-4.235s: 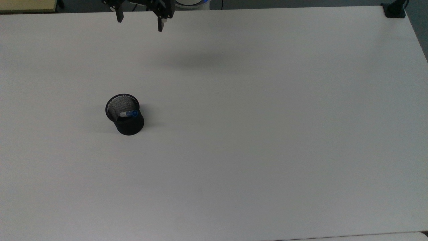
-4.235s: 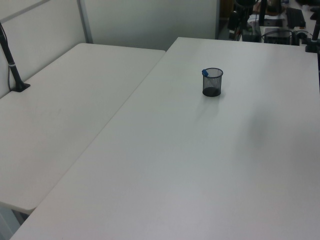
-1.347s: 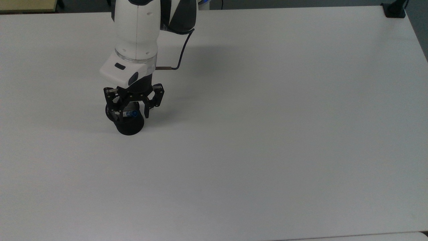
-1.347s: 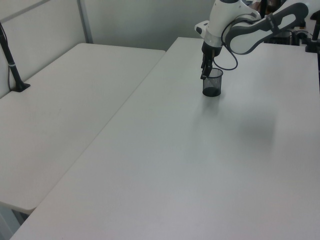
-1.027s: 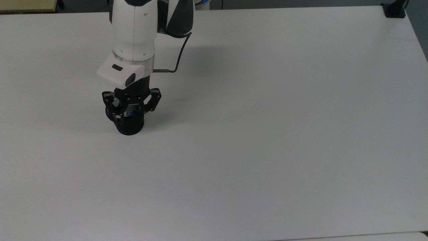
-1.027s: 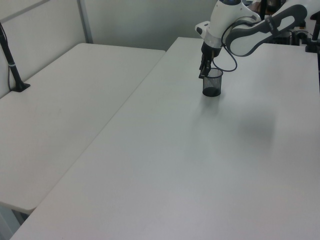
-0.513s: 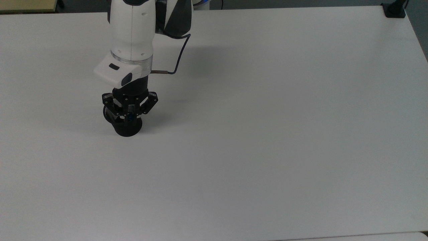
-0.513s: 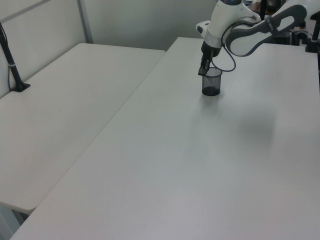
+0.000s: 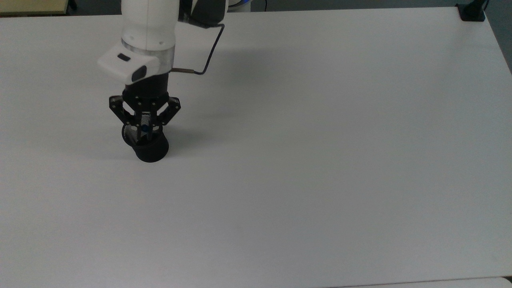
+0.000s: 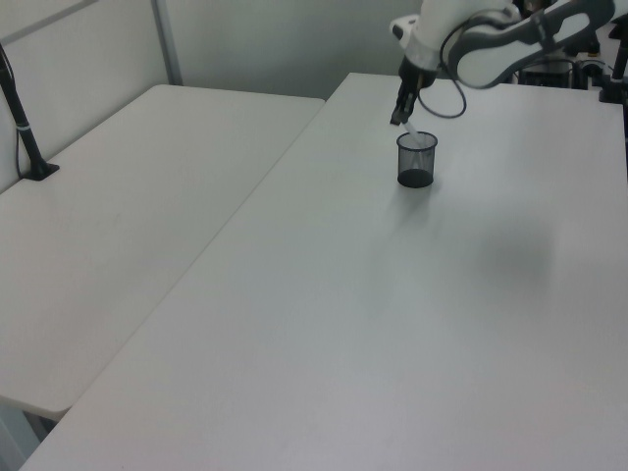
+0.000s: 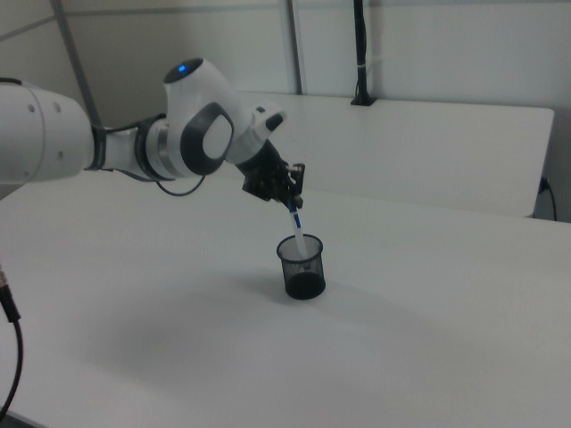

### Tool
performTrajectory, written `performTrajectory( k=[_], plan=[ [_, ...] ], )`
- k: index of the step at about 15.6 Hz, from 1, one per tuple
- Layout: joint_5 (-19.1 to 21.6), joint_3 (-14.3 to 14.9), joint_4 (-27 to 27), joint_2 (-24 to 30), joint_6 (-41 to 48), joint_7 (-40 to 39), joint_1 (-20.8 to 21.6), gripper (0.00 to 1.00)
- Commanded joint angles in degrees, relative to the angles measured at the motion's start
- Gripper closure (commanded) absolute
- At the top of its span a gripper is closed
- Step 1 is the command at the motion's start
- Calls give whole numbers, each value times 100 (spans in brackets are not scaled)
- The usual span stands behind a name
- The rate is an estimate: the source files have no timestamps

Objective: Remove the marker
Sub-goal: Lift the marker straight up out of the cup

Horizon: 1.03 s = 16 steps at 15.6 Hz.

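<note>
A black mesh cup [image 9: 151,150] stands on the white table [image 9: 320,160] toward the top view's left. My gripper [image 9: 145,125] hangs just above its rim, shut on the marker [image 9: 143,129] at its blue cap. In the right view the gripper [image 11: 289,201] holds the marker [image 11: 296,225] tilted, blue cap up. The white barrel reaches down into the cup [image 11: 302,268], its lower end behind the mesh. In the left view the gripper [image 10: 400,117] sits above the cup [image 10: 416,163] with the marker [image 10: 410,131] between them.
A black clamp [image 9: 472,12] is fixed at the table's far corner on the top view's right. A second white table [image 10: 128,196] adjoins on the left view's left, with a black post [image 10: 22,123]. A cable [image 9: 208,52] loops off my wrist.
Over the last second my gripper shut on the marker's blue cap. It then rose, drawing the marker partly out of the cup. The cup shifted slightly to the top view's left.
</note>
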<state>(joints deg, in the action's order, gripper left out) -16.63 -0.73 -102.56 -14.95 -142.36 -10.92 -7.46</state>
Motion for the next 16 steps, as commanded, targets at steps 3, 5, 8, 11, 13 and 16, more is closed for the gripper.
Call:
performTrajectory(
  k=[3,5,8,11,13,16],
  plan=[
    [81,-6,-133,993,998,98,-19,100],
    [317,-50,-116,1195,1297,159,7,100],
    [696,-172,129,1372,2113,921,252,100],
    [784,-226,201,1206,3116,2255,770,100],
    [1046,-234,201,978,3634,3092,1043,100],
    [1416,-234,192,460,3821,3778,1272,100]
  ],
)
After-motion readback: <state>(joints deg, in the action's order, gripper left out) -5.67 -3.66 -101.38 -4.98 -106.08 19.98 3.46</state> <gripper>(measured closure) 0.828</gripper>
